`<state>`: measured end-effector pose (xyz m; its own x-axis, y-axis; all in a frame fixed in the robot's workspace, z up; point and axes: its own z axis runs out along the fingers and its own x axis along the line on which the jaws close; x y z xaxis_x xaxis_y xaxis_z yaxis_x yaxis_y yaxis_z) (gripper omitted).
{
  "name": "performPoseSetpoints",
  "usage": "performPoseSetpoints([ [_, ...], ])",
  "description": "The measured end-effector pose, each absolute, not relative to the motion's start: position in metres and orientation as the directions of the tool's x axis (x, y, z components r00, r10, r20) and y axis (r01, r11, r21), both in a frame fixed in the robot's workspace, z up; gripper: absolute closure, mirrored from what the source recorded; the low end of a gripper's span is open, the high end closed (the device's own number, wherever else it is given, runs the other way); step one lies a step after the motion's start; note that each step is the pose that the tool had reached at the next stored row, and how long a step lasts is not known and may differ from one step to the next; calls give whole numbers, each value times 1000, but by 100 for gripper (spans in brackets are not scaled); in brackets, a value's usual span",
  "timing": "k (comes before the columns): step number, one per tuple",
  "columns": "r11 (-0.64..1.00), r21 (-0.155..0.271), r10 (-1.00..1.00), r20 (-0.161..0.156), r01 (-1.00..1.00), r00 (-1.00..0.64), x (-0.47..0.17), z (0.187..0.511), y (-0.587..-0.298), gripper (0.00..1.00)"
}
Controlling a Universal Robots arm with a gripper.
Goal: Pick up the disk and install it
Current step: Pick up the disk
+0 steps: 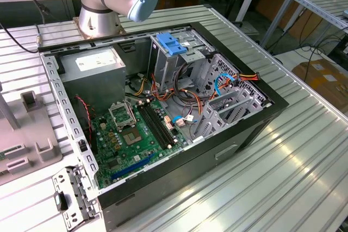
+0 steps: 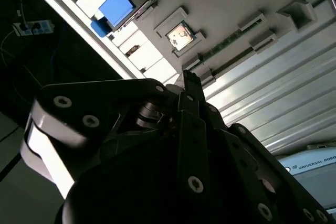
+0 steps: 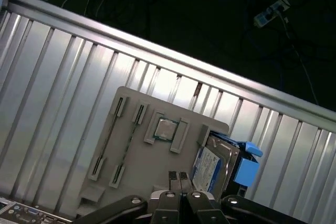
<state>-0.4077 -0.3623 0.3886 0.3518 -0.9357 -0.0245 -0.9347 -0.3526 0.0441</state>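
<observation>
The claw (image 3: 178, 174), fingers pressed together on nothing, hangs over the grey holder plate (image 3: 142, 145) near the disk (image 3: 212, 167), which stands on edge in a slot at the plate's end, its blue tab (image 3: 247, 170) outward, by the long edge of the ribbed tabletop (image 3: 52, 77).

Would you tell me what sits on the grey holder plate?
The disk in blue rails, a processor chip and memory sticks; the gripper hides part of the plate.
</observation>
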Motion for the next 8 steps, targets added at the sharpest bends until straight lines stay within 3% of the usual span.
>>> performPoseSetpoints([
  [8, -418, 44, -909, -24, -908, 417, -408, 389, -362, 89],
])
